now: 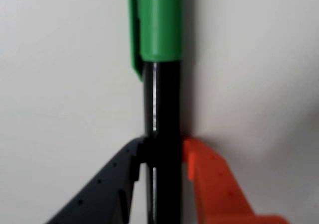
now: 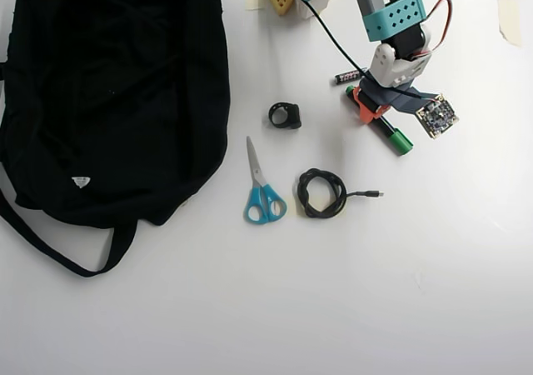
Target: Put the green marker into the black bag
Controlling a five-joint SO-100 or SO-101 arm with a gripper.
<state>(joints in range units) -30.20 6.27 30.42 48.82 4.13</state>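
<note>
Green cap up, dark glossy barrel below: the green marker (image 1: 160,84) runs straight through the wrist view, pinched between a black finger on the left and an orange finger on the right of the gripper (image 1: 162,157). Both fingers touch the barrel, so the pincer is narrow and clamped on the marker. In the overhead view the marker (image 2: 391,133) lies slanted on the white table (image 2: 416,292) under the gripper (image 2: 371,107), green cap pointing lower right; whether it is off the surface yet cannot be told. Step in hand, by my reading: the grasp is made, lift and carry not yet done. The black bag (image 2: 108,92) sits well apart at the left of the overhead view, straps trailing toward the lower left, small white label showing; its opening is not evident from above. Next move likely calls for a clean lift, then a long traverse leftward, clearing the items in between, and a release over the bag's mouth. Count: one marker, one bag, one small battery (image 2: 347,77) just beside the gripper, one black ring-like piece (image 2: 285,115), one pair of blue-handled scissors (image 2: 262,192), one coiled black cable (image 2: 323,193).
</note>
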